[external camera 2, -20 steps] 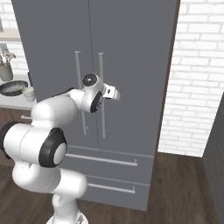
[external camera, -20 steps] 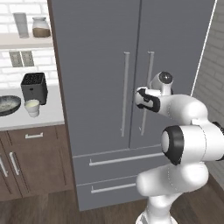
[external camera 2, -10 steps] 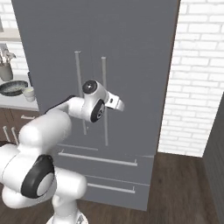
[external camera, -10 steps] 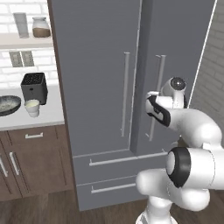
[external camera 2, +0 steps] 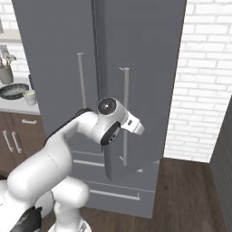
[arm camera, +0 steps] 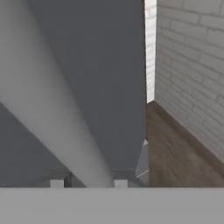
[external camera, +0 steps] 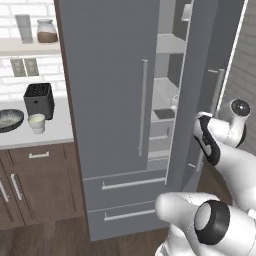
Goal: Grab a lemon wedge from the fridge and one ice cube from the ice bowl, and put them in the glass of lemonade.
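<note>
Fridge (external camera: pixel 110 100): right door (external camera: pixel 202 85) swung part open, shelves seen inside.
Gripper (arm camera: pixel 87 181): open round the door's handle (arm camera: pixel 57 109).
Wedge: cannot be made out on the shelves.
Glass (external camera: pixel 37 122): on the bench (external camera: pixel 50 135), at 9 o'clock of fridge.
Bowl (external camera: pixel 9 120): beside glass.
Left: wedge and ice both not yet fetched.

fridge (external camera 2: pixel 59 41): tall grey cabinet, two drawers below
right door (external camera 2: pixel 140 81): swung partly out, its edge facing the camera
door handle (external camera 2: pixel 125 113): vertical silver bar, the arm's wrist right beside it
arm (external camera 2: pixel 68 149): white, rising from lower left
ice bowl (external camera 2: pixel 13 91): on the counter at far left
glass of lemonade (external camera 2: pixel 30 96): just right of the bowl
wall (external camera 2: pixel 204 68): white brick, right of the fridge
</note>
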Robot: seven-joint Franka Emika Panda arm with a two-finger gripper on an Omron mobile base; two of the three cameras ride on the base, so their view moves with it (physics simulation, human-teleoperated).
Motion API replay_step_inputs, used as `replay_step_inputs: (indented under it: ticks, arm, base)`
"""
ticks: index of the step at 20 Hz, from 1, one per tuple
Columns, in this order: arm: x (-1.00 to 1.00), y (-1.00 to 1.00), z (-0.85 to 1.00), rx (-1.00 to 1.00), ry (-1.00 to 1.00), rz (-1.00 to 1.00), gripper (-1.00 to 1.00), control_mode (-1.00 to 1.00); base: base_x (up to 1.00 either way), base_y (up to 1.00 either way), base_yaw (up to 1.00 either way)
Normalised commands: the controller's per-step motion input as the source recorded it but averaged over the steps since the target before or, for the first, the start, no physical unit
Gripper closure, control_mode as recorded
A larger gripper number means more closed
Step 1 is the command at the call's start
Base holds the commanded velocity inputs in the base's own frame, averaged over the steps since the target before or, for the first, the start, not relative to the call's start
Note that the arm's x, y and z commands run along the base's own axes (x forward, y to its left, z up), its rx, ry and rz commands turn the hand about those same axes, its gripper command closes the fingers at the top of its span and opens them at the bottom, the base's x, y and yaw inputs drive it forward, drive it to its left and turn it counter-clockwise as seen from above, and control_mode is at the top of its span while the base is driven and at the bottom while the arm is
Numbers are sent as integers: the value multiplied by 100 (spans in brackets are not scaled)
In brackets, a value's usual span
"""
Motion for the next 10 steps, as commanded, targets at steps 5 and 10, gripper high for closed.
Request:
replay_step_inputs:
  ticks: [5,10]
  arm:
    - [-61,-41,27,3,-2,-9,-100,-100]
    - [-94,33,64,-1,-19,2,-100,-100]
  base:
    - [0,0,0]
    - [0,0,0]
